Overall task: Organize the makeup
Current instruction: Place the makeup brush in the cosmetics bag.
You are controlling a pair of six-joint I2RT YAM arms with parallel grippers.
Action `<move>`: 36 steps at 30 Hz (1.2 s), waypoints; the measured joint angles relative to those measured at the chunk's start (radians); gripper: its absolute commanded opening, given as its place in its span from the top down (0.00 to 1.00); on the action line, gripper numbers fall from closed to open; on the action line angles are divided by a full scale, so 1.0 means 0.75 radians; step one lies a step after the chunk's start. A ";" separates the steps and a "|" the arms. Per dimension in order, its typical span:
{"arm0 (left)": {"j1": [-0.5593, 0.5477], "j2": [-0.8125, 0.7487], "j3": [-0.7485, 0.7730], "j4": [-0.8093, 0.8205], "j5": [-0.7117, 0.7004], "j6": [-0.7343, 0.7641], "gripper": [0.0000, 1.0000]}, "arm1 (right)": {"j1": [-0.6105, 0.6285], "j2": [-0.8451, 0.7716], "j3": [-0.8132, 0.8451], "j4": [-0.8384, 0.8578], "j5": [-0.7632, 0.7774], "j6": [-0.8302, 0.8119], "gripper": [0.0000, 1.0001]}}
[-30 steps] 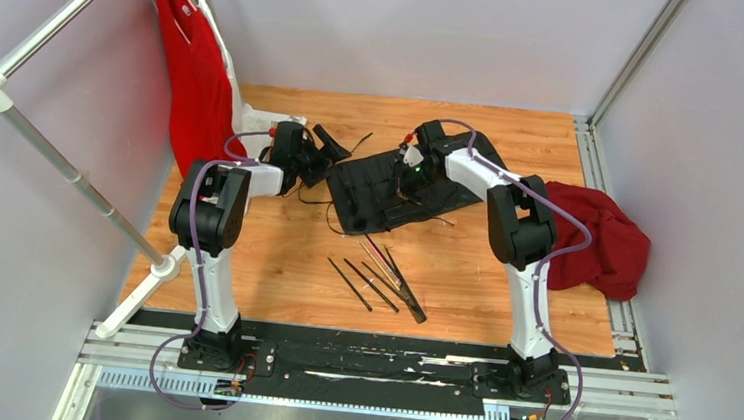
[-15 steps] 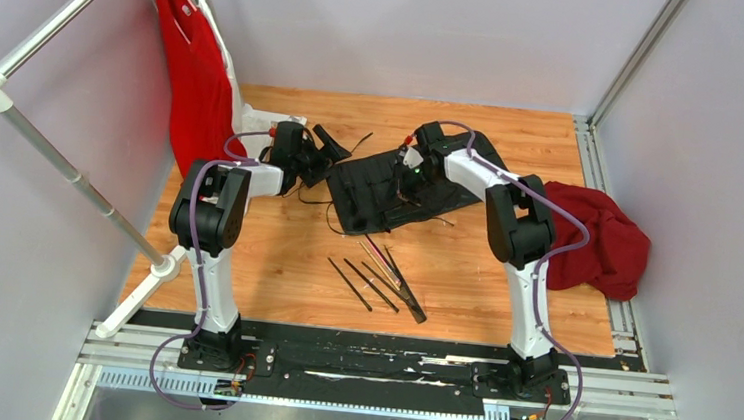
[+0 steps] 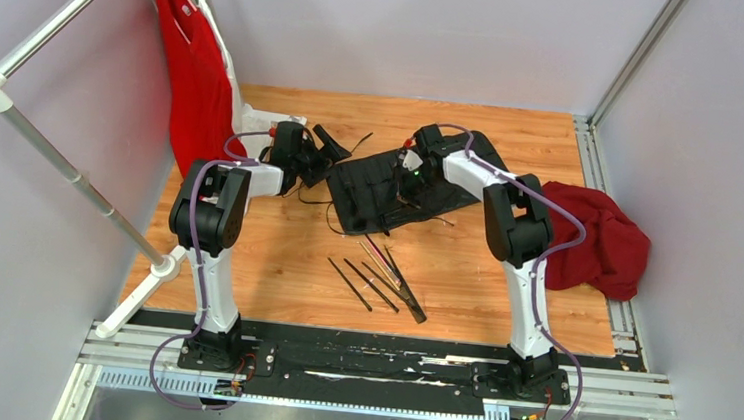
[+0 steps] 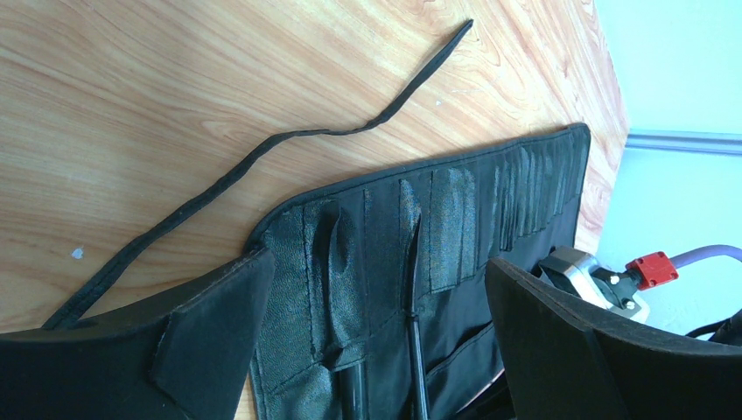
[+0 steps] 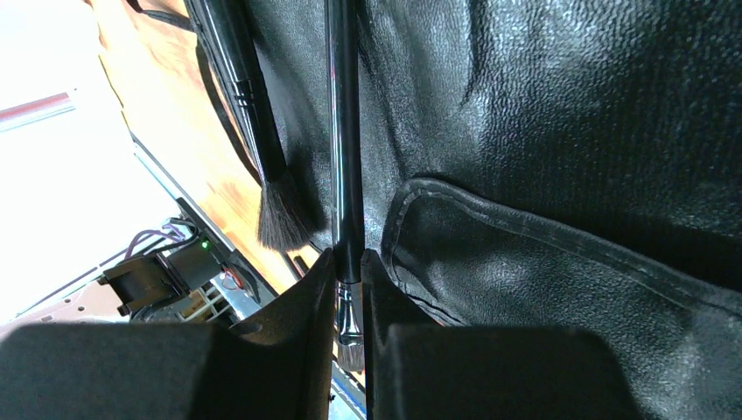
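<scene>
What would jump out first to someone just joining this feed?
The right gripper is shut on a thin black brush lying along the open black roll at mid-table. Nearer the arm bases, loose brushes lie fanned on the wood, outside the roll. The left gripper stands open by the roll's left end, and a dark red cloth lies bunched at the right.

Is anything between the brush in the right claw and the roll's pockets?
Nothing visible. The right claw grips the thin black brush, which runs directly over the black roll, right beside a stitched pocket edge.
</scene>
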 measured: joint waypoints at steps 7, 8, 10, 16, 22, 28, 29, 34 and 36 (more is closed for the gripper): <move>0.000 0.000 0.000 0.000 0.000 0.000 0.02 | 0.000 0.024 0.010 -0.001 -0.004 -0.001 0.99; 0.000 0.000 0.000 0.000 0.000 0.000 0.02 | 0.000 0.028 0.015 0.001 -0.004 -0.001 0.99; 0.000 0.000 0.000 0.000 0.000 0.000 0.02 | 0.000 0.037 0.025 0.000 -0.004 -0.001 0.99; 0.000 0.000 0.000 0.000 0.000 0.000 0.02 | 0.000 0.046 0.046 -0.005 -0.008 -0.001 0.99; 0.000 0.000 0.000 0.000 0.000 0.000 0.02 | 0.000 0.046 0.054 -0.009 -0.014 -0.001 0.99; 0.000 0.000 0.000 0.000 0.000 0.000 0.02 | 0.000 0.043 0.054 -0.008 -0.016 -0.001 0.99; 0.000 0.000 0.000 0.000 0.000 0.000 0.02 | 0.000 0.041 0.054 -0.008 -0.016 -0.001 0.99; 0.000 0.000 0.000 0.000 0.000 0.000 0.02 | 0.000 0.031 0.052 -0.008 -0.016 -0.001 0.99; 0.000 0.000 0.000 0.000 0.000 0.000 0.02 | 0.000 0.026 0.052 -0.008 -0.018 -0.002 0.99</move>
